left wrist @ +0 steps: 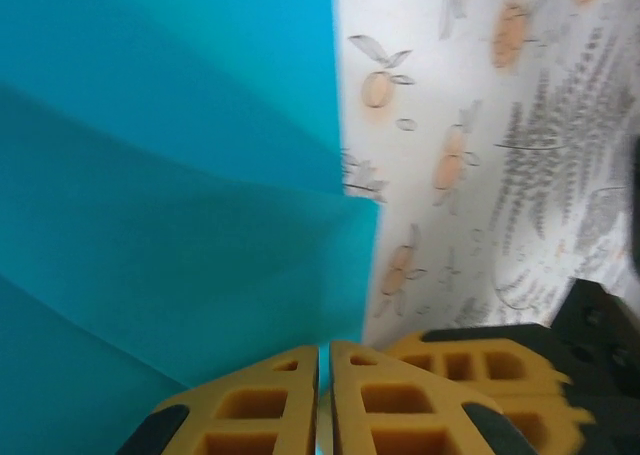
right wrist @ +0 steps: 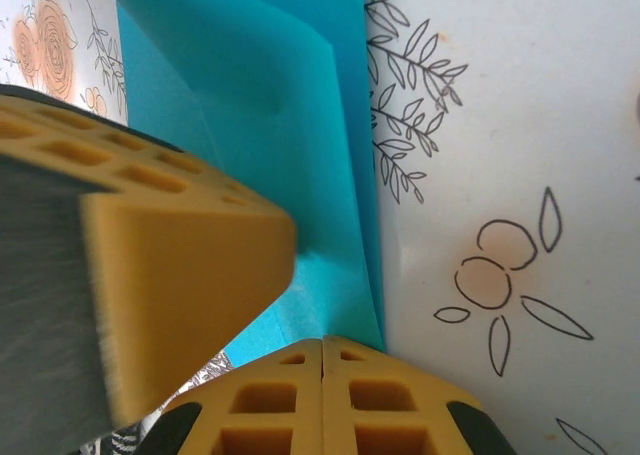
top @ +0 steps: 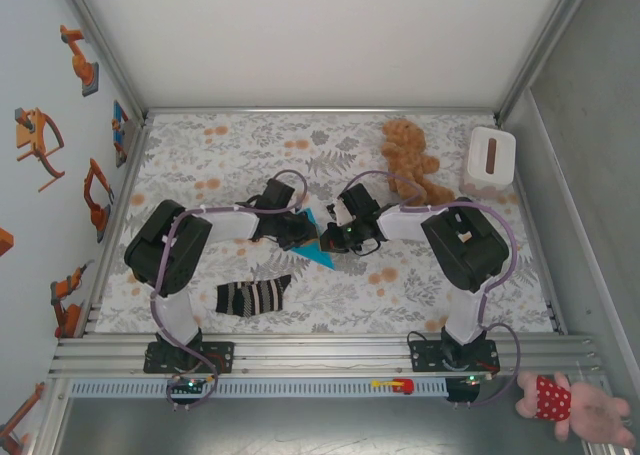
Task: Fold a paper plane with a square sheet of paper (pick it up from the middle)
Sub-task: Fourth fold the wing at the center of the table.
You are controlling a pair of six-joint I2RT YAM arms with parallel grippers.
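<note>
The turquoise-blue sheet of paper point(top: 319, 247), partly folded into a pointed shape, sits mid-table between the two grippers. In the left wrist view the paper point(left wrist: 170, 175) has a soft crease. My left gripper point(left wrist: 324, 347) is slightly open at its edge, with a thin blue strip showing between the yellow fingers. My right gripper point(right wrist: 322, 343) is shut, its tips against the folded edge of the paper point(right wrist: 270, 115); no paper shows between its fingers. The left gripper's finger point(right wrist: 160, 265) sits just left of it. From above, the left gripper point(top: 300, 230) and right gripper point(top: 338, 233) nearly touch.
A black-and-white striped sock point(top: 252, 296) lies near the left arm's base. A brown teddy bear point(top: 410, 160) and a white box point(top: 491, 161) stand at the back right. A pink toy point(top: 572, 405) lies off the table at the front right. The floral tablecloth point(top: 220, 155) covers the table.
</note>
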